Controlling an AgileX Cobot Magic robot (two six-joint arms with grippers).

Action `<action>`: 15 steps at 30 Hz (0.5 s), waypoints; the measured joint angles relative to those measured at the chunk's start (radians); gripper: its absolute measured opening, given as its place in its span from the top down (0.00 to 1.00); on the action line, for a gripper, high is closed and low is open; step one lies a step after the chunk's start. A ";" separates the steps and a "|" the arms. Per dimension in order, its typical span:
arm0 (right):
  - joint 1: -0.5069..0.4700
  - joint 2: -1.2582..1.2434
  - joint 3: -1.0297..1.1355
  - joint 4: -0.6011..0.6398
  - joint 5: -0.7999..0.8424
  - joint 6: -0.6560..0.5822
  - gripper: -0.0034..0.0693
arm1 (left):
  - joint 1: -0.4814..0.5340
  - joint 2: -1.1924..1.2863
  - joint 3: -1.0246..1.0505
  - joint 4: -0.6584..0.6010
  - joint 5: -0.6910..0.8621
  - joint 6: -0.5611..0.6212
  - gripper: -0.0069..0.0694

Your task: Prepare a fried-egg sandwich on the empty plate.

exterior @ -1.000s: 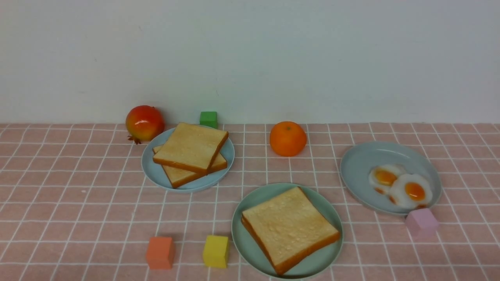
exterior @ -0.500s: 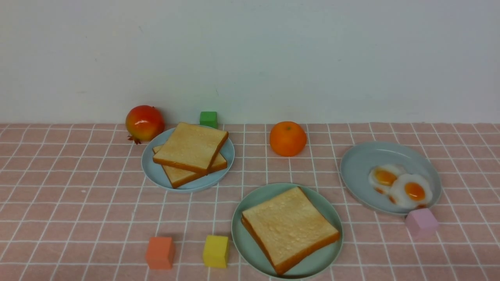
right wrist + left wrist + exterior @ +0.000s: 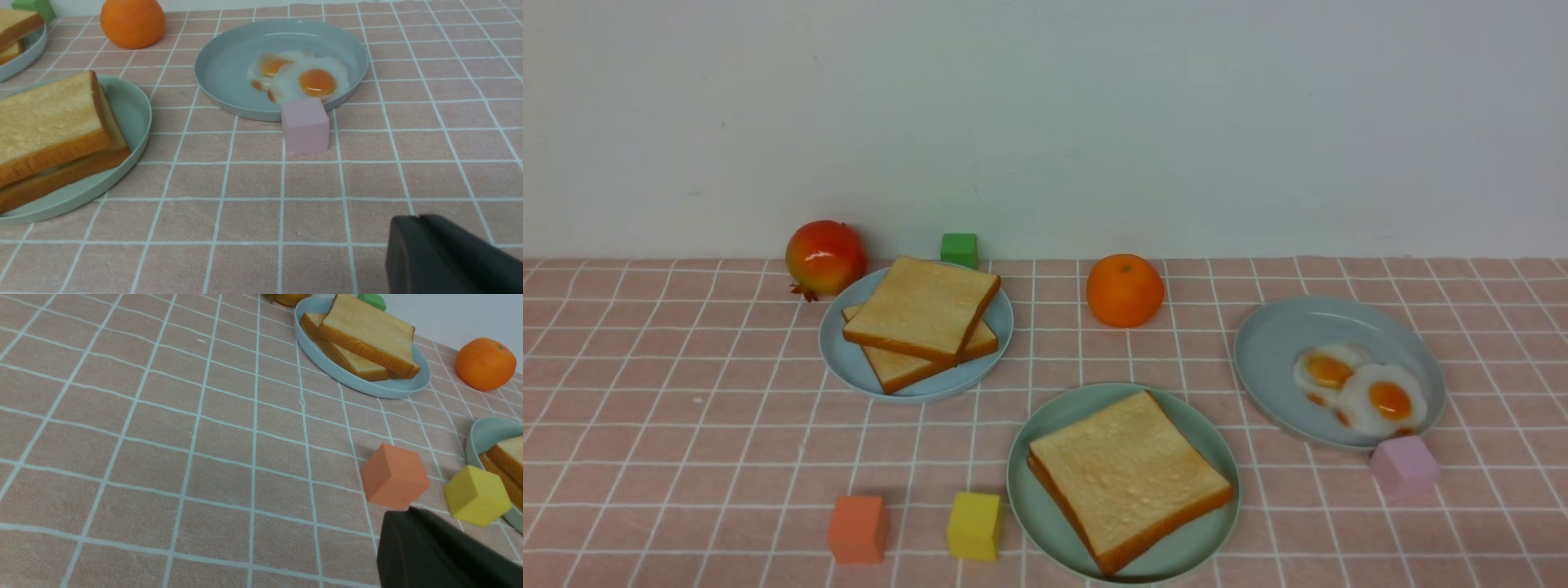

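The mint-green plate (image 3: 1201,433) sits front centre with a toast slice (image 3: 1127,478) on top. The right wrist view shows two stacked slices there, upper (image 3: 45,114) and lower (image 3: 61,179); I cannot tell what lies between them. Two fried eggs (image 3: 1380,400) lie on the grey-blue plate (image 3: 1290,335) at right. Neither gripper shows in the front view. My left gripper (image 3: 398,516) is shut and empty over the cloth near the orange cube. My right gripper (image 3: 412,220) is shut and empty, nearer than the pink cube.
A pale blue plate (image 3: 849,359) holds two more toast slices (image 3: 923,306). A pomegranate (image 3: 825,257), green cube (image 3: 959,249) and orange (image 3: 1125,290) stand at the back. Orange cube (image 3: 858,528), yellow cube (image 3: 974,525) and pink cube (image 3: 1403,465) lie near the front.
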 joint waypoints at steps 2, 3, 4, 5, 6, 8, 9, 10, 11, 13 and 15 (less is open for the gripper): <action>0.000 0.000 0.000 0.000 0.000 0.000 0.87 | 0.000 0.000 0.000 0.000 0.000 0.000 0.89; 0.000 0.000 0.000 0.000 0.000 0.000 0.87 | 0.000 0.000 0.000 0.000 0.000 0.000 0.89; 0.000 0.000 0.000 0.000 0.000 0.000 0.86 | 0.000 0.000 0.000 0.000 0.000 0.000 0.89; 0.000 0.000 0.000 0.005 0.000 0.000 0.86 | 0.000 0.000 0.000 0.000 0.000 0.000 0.89; 0.000 0.000 0.000 0.005 0.000 0.000 0.86 | 0.000 0.000 0.000 0.000 0.000 0.000 0.89; 0.000 0.000 0.000 0.000 0.000 0.000 0.85 | 0.000 0.000 0.000 0.000 0.000 0.000 0.89; 0.000 0.000 0.000 0.000 0.000 0.000 0.85 | 0.000 0.000 0.000 0.000 0.000 0.000 0.89; 0.000 0.000 0.000 0.000 0.000 0.000 0.85 | 0.000 0.000 0.000 0.000 0.001 0.000 0.89; 0.000 0.000 0.000 0.000 0.000 0.000 0.85 | 0.000 0.000 0.000 0.000 0.001 0.000 0.89; 0.000 0.000 0.000 0.000 0.000 0.000 0.85 | 0.000 0.000 0.000 0.000 0.001 0.000 0.89; 0.000 0.000 0.000 0.000 0.000 0.000 0.84 | 0.000 0.000 0.000 0.000 0.001 0.000 0.89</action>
